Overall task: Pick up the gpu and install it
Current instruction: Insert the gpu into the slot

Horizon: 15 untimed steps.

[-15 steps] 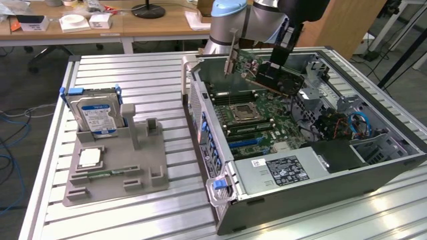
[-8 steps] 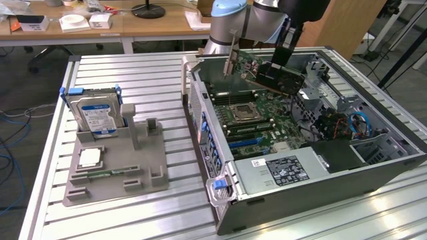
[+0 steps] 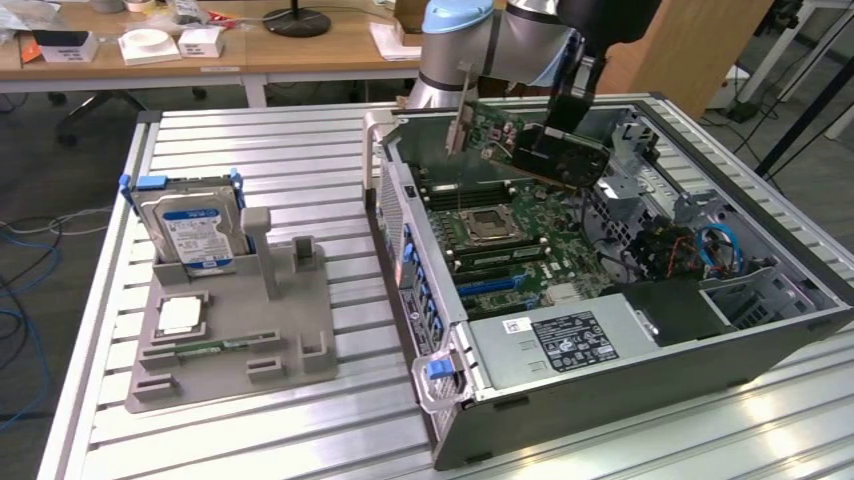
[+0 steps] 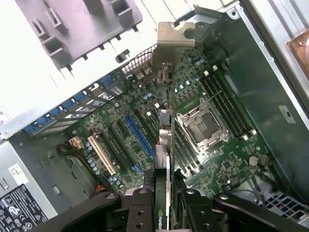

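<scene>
The gpu [image 3: 501, 135] hangs tilted in the air over the far end of the open computer case [image 3: 641, 405], its grey metal bracket [image 3: 461, 125] pointing toward the exterior view's left. My gripper [image 3: 567, 110] is shut on the card's dark end. In the wrist view the gpu [image 4: 165, 140] shows edge-on between my black fingers [image 4: 140, 205], with its bracket [image 4: 169, 41] at the far end. It hovers above the motherboard [image 4: 217, 159], beside the blue expansion slot [image 4: 140, 137] and apart from it.
On the table at the exterior view's left, a grey fixture [image 3: 227, 340] holds a hard drive [image 3: 194, 225] upright, a square chip [image 3: 180, 315] and a green memory stick [image 3: 214, 347]. Inside the case are the processor socket [image 3: 487, 225], power supply [image 3: 561, 340] and blue cables [image 3: 721, 245].
</scene>
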Motion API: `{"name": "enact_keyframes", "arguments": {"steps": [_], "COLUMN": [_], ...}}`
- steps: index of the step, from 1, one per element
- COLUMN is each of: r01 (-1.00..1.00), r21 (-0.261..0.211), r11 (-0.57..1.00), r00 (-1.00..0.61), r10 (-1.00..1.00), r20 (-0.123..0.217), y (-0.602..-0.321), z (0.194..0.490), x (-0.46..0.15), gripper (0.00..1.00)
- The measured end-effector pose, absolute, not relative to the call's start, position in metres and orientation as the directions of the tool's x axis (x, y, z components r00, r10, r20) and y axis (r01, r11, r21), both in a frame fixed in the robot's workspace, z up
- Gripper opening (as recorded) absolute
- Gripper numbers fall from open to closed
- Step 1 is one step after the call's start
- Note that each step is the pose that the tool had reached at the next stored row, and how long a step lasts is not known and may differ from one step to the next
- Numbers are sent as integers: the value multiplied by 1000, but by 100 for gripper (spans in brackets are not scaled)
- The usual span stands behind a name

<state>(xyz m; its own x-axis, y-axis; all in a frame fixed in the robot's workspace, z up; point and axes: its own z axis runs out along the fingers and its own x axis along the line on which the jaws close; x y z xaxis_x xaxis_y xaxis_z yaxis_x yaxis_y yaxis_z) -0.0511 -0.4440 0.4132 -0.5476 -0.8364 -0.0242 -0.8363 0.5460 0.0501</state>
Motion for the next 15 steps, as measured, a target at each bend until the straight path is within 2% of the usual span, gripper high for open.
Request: {"name": "enact_keyframes", "arguments": {"steps": [15], "r01": [-896], "r21": [50], "r11": [441], "r00": [-442], "r10": [-896], "r20": [-24], "y": [-443], "z": [413], "x": [-50], "gripper": [26]}}
